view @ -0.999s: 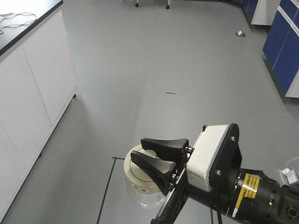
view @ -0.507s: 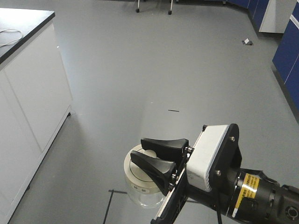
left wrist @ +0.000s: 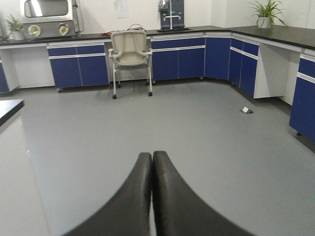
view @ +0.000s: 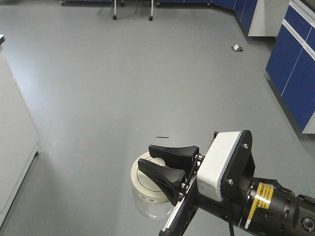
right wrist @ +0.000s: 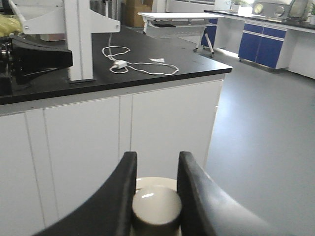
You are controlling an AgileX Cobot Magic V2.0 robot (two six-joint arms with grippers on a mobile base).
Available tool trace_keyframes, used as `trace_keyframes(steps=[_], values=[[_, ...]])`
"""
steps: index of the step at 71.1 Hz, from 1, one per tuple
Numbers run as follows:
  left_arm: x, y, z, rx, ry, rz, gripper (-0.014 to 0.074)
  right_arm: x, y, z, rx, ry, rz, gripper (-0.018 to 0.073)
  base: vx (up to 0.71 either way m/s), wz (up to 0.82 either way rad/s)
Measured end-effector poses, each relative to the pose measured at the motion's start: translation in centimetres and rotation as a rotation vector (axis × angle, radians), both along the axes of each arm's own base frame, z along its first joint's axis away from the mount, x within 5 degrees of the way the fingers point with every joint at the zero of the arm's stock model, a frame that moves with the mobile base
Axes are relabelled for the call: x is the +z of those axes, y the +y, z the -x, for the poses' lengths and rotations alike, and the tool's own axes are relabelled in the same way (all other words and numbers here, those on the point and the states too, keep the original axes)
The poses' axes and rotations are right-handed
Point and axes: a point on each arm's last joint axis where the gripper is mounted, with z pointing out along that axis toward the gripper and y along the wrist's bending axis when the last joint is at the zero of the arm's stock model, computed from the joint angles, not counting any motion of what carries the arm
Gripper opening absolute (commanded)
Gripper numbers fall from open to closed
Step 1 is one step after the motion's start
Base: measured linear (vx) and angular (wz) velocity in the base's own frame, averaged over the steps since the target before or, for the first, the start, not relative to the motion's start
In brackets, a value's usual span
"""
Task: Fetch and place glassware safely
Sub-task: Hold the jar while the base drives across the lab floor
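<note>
On the right gripper [view: 144, 156], the fingers [right wrist: 197, 187] clamp the lid knob [right wrist: 156, 205] of the glass jar [view: 147, 206], with the floor [view: 123, 73] beneath the jar. The left gripper [left wrist: 152, 160] has its fingers pressed together, empty.

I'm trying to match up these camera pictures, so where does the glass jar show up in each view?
Front view: jar at lower centre, its lid knob held by the right gripper.
Left wrist view: not in it; only the shut left gripper shows.
Right wrist view: jar at bottom centre, inside the right gripper.
Shared landmark: the right gripper's black fingers around the knob, in both jar views.
</note>
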Motion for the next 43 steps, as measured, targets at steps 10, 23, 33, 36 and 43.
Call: trace_keyframes(steps=[10,23,33,36,43], values=[[0.00,0.00,0.00,0.000,0.000,0.000,-0.0007,0.00,0.00,0.00,0.000,0.000,0.000,-0.0003,0.45,-0.14],[0.00,0.00,0.00,0.000,0.000,0.000,-0.0007,0.00,0.00,0.00,0.000,0.000,0.000,-0.0003,0.45,-0.02],[0.00,0.00,0.00,0.000,0.000,0.000,-0.0007,0.00,0.00,0.00,0.000,0.000,0.000,-0.0003,0.45,0.01],[0.00,0.00,0.00,0.000,0.000,0.000,-0.0007,0.00,0.00,0.00,0.000,0.000,0.000,-0.0003,0.45,0.01],[0.00,0.00,0.00,0.000,0.000,0.000,-0.0007,0.00,0.00,0.00,0.000,0.000,0.000,-0.0003,0.46,0.01]])
